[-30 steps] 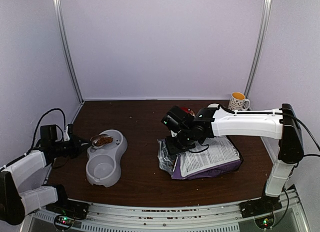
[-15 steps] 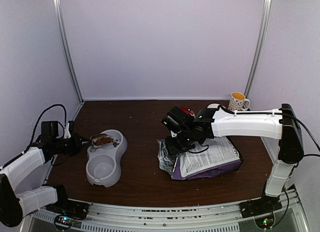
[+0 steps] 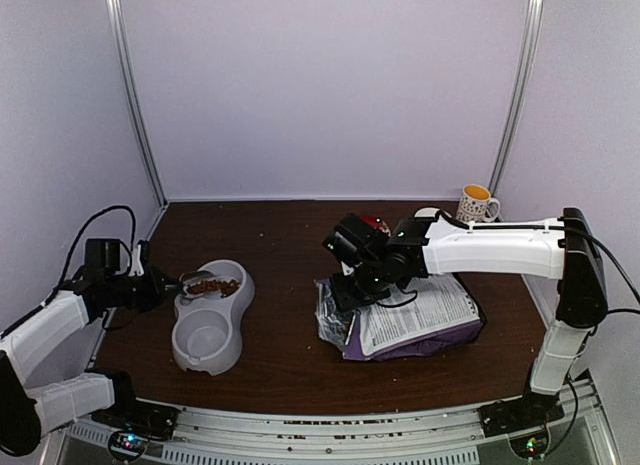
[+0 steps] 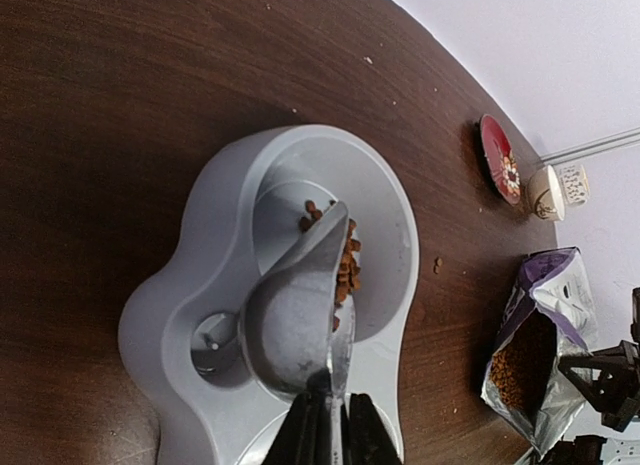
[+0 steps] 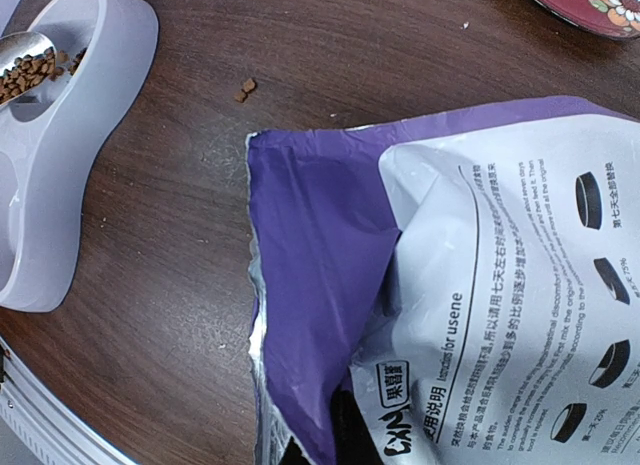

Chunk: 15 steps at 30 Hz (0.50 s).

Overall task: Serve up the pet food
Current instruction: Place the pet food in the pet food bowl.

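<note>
On the brown tabletop (image 3: 285, 235), a grey double pet bowl (image 4: 185, 240) sits at the left, its two wells running near to far. A purple printed bag (image 3: 420, 323) lies flat at the right with its torn mouth toward the bowl, and the left wrist view shows brown kibble inside that mouth. Behind the bag, near the back wall, are a red plate (image 4: 497, 157) and a patterned mug (image 3: 477, 203) with an orange inside, both well apart from the bowl. A couple of loose pellets (image 5: 245, 86) lie on the wood between bowl and bag. The pet food (image 4: 347, 267) is a small heap in a metal scoop (image 4: 295, 320) held over the bowl's far well, with a few bits lying on the well's floor. The scoop's long axis runs from its handle at the left gripper (image 4: 328, 425) out toward the right across the table. It is rolled onto its side, so the kibble banks against the lowered edge and the mouth points into the far well. The left gripper is clamped on the scoop's handle, its arm reaching in low from the table's left edge with the forearm roughly level. The right arm stretches leftward from its tall base, upper link nearly horizontal, wrist bent down over the bag's mouth. The right gripper (image 3: 348, 290) is closed, and whether it pinches the bag's edge cannot be told.
</note>
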### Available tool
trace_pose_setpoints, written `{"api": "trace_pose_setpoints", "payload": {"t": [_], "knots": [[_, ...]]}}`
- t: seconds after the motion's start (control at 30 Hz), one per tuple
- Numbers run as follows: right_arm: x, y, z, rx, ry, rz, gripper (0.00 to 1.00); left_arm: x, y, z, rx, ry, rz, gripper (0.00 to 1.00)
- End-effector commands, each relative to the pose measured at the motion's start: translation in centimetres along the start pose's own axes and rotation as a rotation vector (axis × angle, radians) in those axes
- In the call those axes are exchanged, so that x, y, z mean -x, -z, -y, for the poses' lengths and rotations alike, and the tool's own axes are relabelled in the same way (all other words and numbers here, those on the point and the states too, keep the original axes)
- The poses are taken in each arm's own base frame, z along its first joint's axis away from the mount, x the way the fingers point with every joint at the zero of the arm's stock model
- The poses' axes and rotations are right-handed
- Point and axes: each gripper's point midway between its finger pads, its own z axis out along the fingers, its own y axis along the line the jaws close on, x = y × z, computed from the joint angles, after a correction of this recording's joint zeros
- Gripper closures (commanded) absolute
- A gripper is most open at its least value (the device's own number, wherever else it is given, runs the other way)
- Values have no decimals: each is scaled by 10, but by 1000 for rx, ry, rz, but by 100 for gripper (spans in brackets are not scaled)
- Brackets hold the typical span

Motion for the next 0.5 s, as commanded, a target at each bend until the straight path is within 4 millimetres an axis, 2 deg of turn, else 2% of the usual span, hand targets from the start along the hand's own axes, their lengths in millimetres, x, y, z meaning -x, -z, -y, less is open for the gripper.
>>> {"api": "trace_pose_setpoints", "payload": {"t": [0.0,0.47], "knots": [[2,0,10,-23,-13,1,100,17,6,10,11,-71,55,100],[1,0,10,-22,-7,-4,100,20,7,10,83,-112,49,100]]}}
